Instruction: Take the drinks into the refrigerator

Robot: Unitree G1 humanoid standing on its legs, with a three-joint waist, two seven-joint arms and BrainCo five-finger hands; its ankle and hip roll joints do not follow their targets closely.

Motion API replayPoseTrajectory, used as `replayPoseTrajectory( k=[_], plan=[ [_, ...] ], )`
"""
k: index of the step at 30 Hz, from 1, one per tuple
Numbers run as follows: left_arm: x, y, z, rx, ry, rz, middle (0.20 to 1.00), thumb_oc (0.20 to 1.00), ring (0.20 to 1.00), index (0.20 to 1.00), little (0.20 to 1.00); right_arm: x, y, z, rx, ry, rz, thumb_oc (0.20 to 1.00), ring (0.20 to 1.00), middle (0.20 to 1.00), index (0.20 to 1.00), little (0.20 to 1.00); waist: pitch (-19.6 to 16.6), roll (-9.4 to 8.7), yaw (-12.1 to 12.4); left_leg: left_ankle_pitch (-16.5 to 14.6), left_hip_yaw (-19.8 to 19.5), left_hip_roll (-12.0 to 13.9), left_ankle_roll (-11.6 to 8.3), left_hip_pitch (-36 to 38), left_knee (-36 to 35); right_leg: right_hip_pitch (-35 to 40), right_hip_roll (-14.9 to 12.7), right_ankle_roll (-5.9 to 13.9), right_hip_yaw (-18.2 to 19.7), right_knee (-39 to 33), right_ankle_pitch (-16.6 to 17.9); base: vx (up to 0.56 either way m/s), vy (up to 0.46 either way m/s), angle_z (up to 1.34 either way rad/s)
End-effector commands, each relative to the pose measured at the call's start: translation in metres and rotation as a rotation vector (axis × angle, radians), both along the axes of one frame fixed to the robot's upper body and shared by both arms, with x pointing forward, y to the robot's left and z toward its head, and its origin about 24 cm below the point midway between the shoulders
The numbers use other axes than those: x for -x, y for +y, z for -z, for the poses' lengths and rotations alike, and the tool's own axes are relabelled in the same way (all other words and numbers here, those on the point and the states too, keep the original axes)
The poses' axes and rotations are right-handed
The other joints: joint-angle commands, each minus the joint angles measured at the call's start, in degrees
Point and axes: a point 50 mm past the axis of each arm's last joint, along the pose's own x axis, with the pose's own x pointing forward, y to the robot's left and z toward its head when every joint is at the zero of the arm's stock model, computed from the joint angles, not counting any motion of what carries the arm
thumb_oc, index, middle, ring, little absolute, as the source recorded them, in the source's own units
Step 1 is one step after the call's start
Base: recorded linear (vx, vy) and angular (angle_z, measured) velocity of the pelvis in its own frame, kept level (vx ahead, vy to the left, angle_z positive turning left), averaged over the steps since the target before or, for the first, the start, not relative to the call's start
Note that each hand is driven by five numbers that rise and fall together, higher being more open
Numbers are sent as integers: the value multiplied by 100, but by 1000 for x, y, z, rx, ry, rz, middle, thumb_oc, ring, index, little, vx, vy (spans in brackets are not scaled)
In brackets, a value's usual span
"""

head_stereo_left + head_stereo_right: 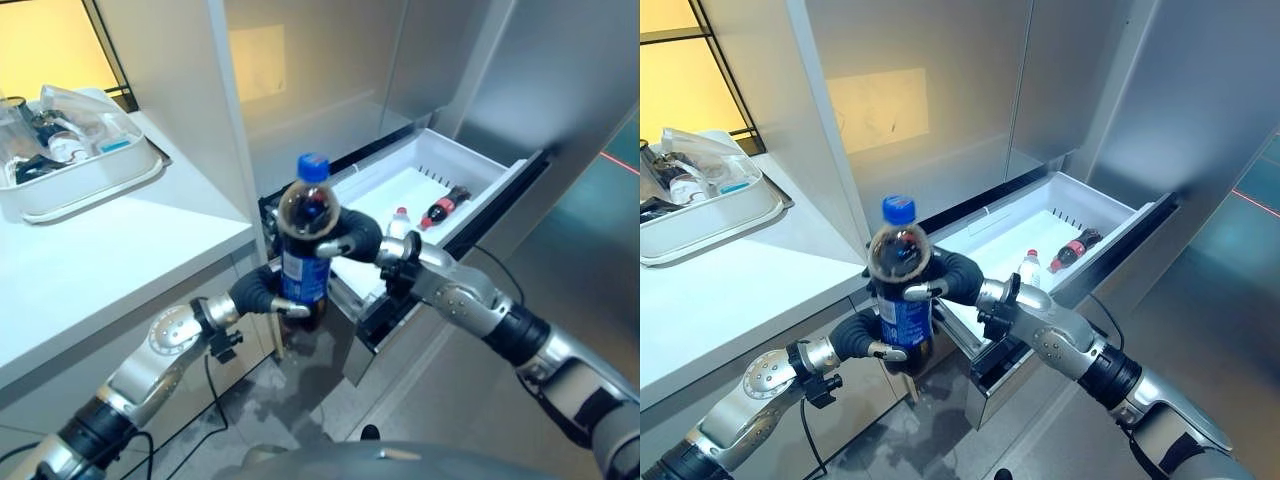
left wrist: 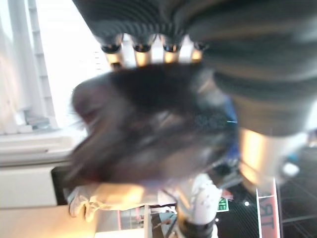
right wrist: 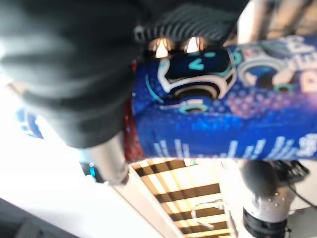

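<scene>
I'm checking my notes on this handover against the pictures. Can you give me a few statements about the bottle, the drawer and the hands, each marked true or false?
1. Both hands grip the dark cola bottle with the blue cap and blue label: the left hand low down, the right hand higher up. True.
2. The white refrigerator drawer is pushed shut. False: it is pulled out and open.
3. Two small bottles already lie in the drawer, a white one and a red-labelled dark one. True.
4. The big bottle lies flat on the white counter. False: it is held upright in the air, in front of the drawer.
5. A white tray of items sits on the counter. True.
</scene>
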Motion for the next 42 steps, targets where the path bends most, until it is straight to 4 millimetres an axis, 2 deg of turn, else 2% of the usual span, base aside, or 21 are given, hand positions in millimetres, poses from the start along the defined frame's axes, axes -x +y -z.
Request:
replayPoseTrajectory(
  k=[1, 2, 3, 5, 6, 7, 8, 9, 10, 11, 12, 23, 27, 34, 39, 40, 41, 42],
  plan=[
    [-7, -4, -20, 87, -95, 1, 1000, 1000, 1000, 1000, 1000, -6, -16, -58, -261, -191, 95, 200, 200, 200, 200, 200, 38, 46, -7, -187, -514, -56, 253, -243, 4, 388, -419, 546, -204, 710, -906, 0, 0, 0],
    [-7, -4, -20, 87, -95, 1, 1000, 1000, 1000, 1000, 1000, -6, -16, -58, -261, -191, 95, 200, 200, 200, 200, 200, 35, 44, -5, -188, -514, -56, 253, -243, 4, 389, -419, 546, -204, 710, -906, 0, 0, 0],
    [-4, -1, -16, 108, -74, -21, 1000, 1000, 1000, 1000, 1000, -9, -35, -54, -293, -177, 197, 200, 200, 200, 200, 200, 34, 38, -27, -192, -521, -64, 257, -251, 4, 395, -419, 548, -204, 691, -897, 0, 0, 0],
    [-1, 2, -14, 121, -60, -31, 1000, 1000, 1000, 1000, 1000, -10, -53, -54, -300, -192, 277, 200, 200, 200, 200, 200, 25, 27, -43, -192, -533, -67, 259, -260, 4, 399, -419, 553, -213, 679, -892, 0, 0, 0],
    [-1, 2, -14, 121, -59, -30, 1000, 1000, 1000, 1000, 1000, -10, -53, -53, -300, -192, 278, 200, 200, 200, 200, 200, 21, 27, -40, -193, -534, -67, 259, -260, 4, 399, -419, 553, -214, 678, -893, 0, 0, 0],
    [3, 5, -13, 151, -40, -45, 1000, 1000, 1000, 1000, 1000, -11, -77, -52, -324, -196, 384, 200, 200, 200, 200, 200, 21, 11, -63, -192, -552, -66, 256, -274, 4, 402, -421, 558, -225, 669, -887, 0, 0, 0],
    [3, 5, -13, 151, -39, -44, 1000, 1000, 1000, 1000, 1000, -11, -77, -52, -324, -195, 385, 200, 200, 200, 200, 200, 17, 10, -60, -193, -554, -66, 256, -273, 4, 404, -421, 558, -226, 668, -888, 0, 0, 0],
    [5, 9, -12, 166, -28, -63, 1000, 1000, 1000, 1000, 1000, -11, -94, -50, -347, -192, 468, 200, 200, 200, 200, 200, 16, -2, -78, -197, -571, -63, 256, -282, 4, 402, -424, 564, -240, 659, -881, 0, 0, 0],
    [6, 12, -12, 172, -26, -75, 1000, 1000, 1000, 1000, 1000, -10, -103, -49, -362, -193, 515, 200, 200, 200, 200, 200, 17, -5, -91, -196, -579, -67, 257, -287, 4, 401, -422, 567, -246, 658, -879, 0, 0, 0],
    [7, 12, -12, 172, -25, -74, 1000, 1000, 1000, 1000, 1000, -10, -104, -49, -362, -192, 515, 200, 200, 200, 200, 200, 11, -7, -88, -196, -580, -67, 257, -288, 4, 402, -423, 567, -247, 658, -880, 0, 0, 0],
    [8, 18, -10, 190, -17, -111, 1000, 1000, 1000, 1000, 1000, -7, -120, -47, -374, -199, 595, 200, 200, 200, 200, 200, 12, -21, -111, -195, -584, -67, 256, -296, 4, 403, -423, 570, -252, 650, -878, 0, 0, 0],
    [14, 40, -3, 273, 1, -296, 1000, 1000, 1000, 1000, 1000, 6, -179, -49, -380, -273, 912, 200, 200, 200, 200, 200, 8, -48, -169, -195, -579, -74, 262, -324, 4, 382, -400, 560, -258, 641, -876, 0, -1, 0],
    [16, 43, -4, 287, -3, -309, 1000, 1000, 1000, 1000, 1000, 7, -195, -53, -338, -310, 995, 200, 200, 200, 200, 200, 28, -45, -172, -200, -575, -81, 273, -340, 4, 360, -405, 562, -246, 650, -869, 0, 0, 0],
    [18, 35, -10, 293, 3, -223, 1000, 1000, 1000, 1000, 1000, 3, -206, -62, -252, -363, 1046, 200, 200, 200, 200, 200, 66, -45, -185, -204, -571, -77, 268, -346, 4, 314, -401, 558, -252, 699, -882, 0, 0, 0],
    [20, 22, -11, 291, 61, -87, 1000, 1000, 1000, 1000, 1000, -20, -205, -82, -140, -429, 1035, 200, 200, 200, 200, 200, 148, -49, -129, -208, -563, -67, 270, -369, 4, 243, -384, 566, -240, 759, -900, 0, 0, 0],
    [22, 16, -9, 292, 104, -32, 1000, 1000, 1000, 1000, 1000, -30, -201, -93, -110, -456, 1012, 200, 200, 200, 200, 200, 195, -45, -93, -188, -547, -62, 268, -386, 4, 194, -374, 565, -217, 773, -903, 0, 0, 0],
    [22, 16, -9, 294, 102, -33, 1000, 1000, 1000, 1000, 1000, -31, -200, -94, -110, -458, 1010, 200, 200, 200, 200, 200, 204, -37, -98, -189, -542, -60, 267, -386, 4, 189, -372, 565, -212, 778, -904, -21, 0, -4],
    [23, 14, -8, 294, 127, -5, 1000, 1000, 1000, 1000, 1000, -37, -197, -104, -92, -488, 995, 200, 200, 200, 200, 200, 235, -37, -79, -175, -530, -55, 264, -406, 7, 161, -365, 564, -195, 776, -905, -25, -4, -7]
  ],
)
